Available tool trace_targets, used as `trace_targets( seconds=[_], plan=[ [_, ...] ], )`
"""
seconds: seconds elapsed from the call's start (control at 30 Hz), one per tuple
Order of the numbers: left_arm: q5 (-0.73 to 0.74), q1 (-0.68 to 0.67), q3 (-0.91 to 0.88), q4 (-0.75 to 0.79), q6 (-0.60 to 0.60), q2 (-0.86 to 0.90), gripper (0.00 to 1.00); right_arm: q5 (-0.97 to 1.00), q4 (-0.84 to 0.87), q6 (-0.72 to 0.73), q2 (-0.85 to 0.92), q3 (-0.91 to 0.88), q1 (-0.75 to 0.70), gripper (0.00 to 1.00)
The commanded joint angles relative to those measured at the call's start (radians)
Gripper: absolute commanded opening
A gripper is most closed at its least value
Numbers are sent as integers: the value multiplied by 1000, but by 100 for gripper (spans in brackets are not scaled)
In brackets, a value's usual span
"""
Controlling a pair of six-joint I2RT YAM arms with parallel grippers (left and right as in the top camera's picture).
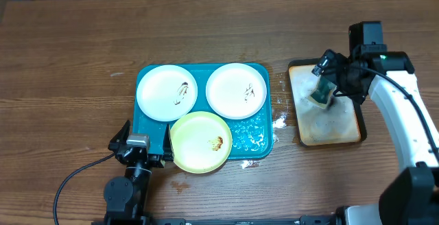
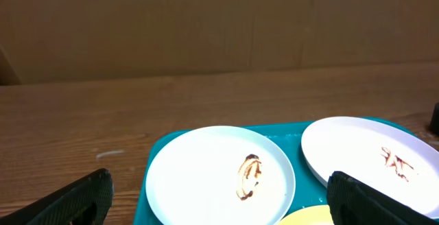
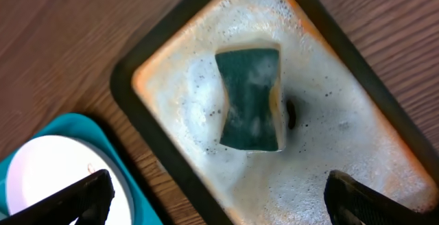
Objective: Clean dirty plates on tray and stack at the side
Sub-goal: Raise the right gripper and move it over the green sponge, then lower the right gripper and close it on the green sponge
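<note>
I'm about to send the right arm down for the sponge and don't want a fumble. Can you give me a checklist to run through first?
1. Right pincer open: ok.
2. Sponge roughly centred ahead of it, lying in the foamy small tray: ok.
3. Gap between that pincer and the sponge: there is one, but how large, cannot tell.
4. Left pincer open and empty, by the front-left corner of the teal tray: ok.
5. Left white plate and right white plate lying in the tray, smears facing up: ok.
6. Yellow-green plate fully inside the tray: not ok, it overhangs the near rim.
</note>
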Motion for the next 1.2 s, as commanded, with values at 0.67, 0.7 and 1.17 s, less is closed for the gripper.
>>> trace_targets(
  seconds=[0.67,0.7,1.17],
  plan=[
    [10,5,-4,0,-10,-10,100,-23,75,25,231,18,-2,71],
    [10,5,-4,0,-10,-10,100,-23,78,25,231,18,-2,76],
    [10,5,-4,0,-10,-10,100,26,74,25,307,18,-10,77]
  ],
)
